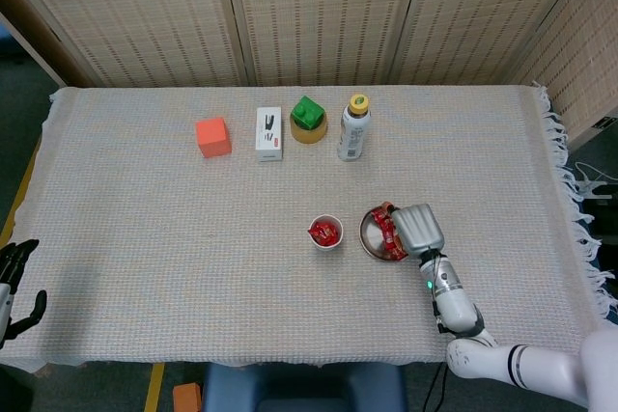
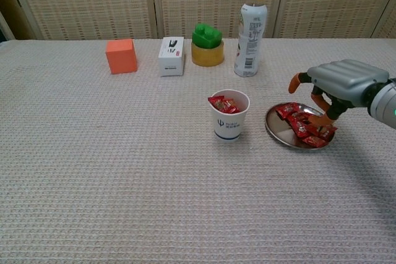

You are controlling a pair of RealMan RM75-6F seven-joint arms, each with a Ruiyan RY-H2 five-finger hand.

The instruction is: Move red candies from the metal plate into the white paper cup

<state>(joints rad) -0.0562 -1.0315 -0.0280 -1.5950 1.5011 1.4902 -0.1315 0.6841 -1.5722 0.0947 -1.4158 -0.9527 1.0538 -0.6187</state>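
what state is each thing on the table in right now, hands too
white paper cup: upright, red candies inside
metal plate: flat on the cloth, red candies still piled in it
right hand: over the plate's right side, fingers curled down toward the candies, grip unclear
left hand: at the table's left edge, holding nothing
bottle: upright, yellow cap on

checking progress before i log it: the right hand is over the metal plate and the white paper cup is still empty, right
Not quite. The right hand is over the metal plate, but the white paper cup is not empty: the chest view shows red candies already inside it, with more candies left on the plate.
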